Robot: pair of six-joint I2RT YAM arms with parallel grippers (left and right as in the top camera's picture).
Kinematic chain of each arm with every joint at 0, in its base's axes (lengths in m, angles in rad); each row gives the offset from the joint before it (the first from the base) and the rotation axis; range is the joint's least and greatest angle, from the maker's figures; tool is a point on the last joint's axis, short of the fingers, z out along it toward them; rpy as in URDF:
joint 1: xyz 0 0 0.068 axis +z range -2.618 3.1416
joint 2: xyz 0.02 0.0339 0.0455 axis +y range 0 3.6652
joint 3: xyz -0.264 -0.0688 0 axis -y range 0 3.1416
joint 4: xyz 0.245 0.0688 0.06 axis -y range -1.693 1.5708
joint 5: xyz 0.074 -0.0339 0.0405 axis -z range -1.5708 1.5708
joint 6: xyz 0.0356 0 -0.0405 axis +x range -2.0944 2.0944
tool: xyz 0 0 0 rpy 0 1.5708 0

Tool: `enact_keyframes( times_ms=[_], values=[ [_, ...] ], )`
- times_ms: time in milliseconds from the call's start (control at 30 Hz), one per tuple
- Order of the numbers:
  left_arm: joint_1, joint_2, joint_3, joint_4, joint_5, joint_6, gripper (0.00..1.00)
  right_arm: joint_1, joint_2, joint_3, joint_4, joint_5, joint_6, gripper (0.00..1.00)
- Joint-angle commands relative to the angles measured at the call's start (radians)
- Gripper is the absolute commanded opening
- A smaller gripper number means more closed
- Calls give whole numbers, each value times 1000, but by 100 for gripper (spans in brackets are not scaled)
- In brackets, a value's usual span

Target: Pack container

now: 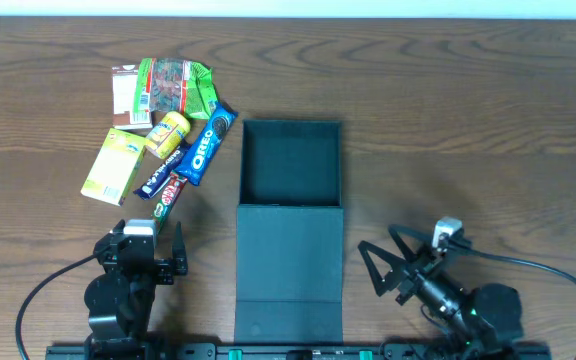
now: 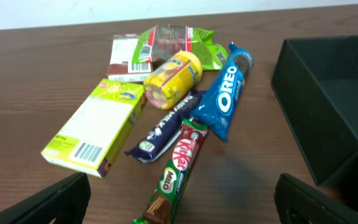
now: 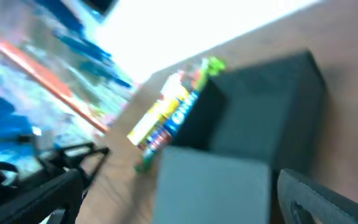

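- Overhead: the container (image 1: 290,160) sits open at the middle of the table (image 1: 488,110). Its lid (image 1: 290,270) is folded flat toward me, between my two arms.
- Overhead: my left gripper (image 1: 146,240) is left of the lid with its fingers spread, pointing at a heap of snacks. My right gripper (image 1: 383,255) is right of the lid, fingers spread too, holding nothing.
- Left wrist: my two fingers (image 2: 61,199) stand wide apart at the bottom corners, with nothing between them but the table. Ahead lie a yellow-green box (image 2: 98,127), a yellow tub (image 2: 173,78), a dark blue bar (image 2: 163,127), a KitKat (image 2: 185,149), an Oreo pack (image 2: 225,93) and a green packet (image 2: 179,43), all bunched and touching. The container's wall rises at the right edge, near the Oreo pack but apart from it.
- Right wrist: the view is blurred. My fingers (image 3: 42,180) are spread at the lower corners. The container fills the middle, the lid nearest me, the snacks a bright smear beyond it.
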Motion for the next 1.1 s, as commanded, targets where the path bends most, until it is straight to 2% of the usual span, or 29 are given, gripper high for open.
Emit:
enact_keyframes(
  times_ms=[0,133,467,500,600,767,900,1067],
  values=[
    [3,-6,-20,-6,0,-12,96,9,98,32,41,-59,21,99],
    [3,-6,-20,-6,0,-12,96,10,312,137,42,-70,-61,99],
    [3,-6,-20,-6,0,-12,96,10,914,570,-87,-25,-295,99],
    [3,-6,-20,-6,0,-12,96,10,1014,644,-109,-14,-336,99],
    [3,-6,-20,-6,0,-12,96,18,1170,734,-108,8,-390,99],
    [3,-6,-20,-6,0,-12,96,29,1327,774,-48,11,-431,99],
    [3,-6,-20,-6,0,-12,96,32,1414,774,124,42,-453,99],
    [3,-6,-20,-6,0,-12,96,70,1522,777,155,201,-454,99]
  ],
)
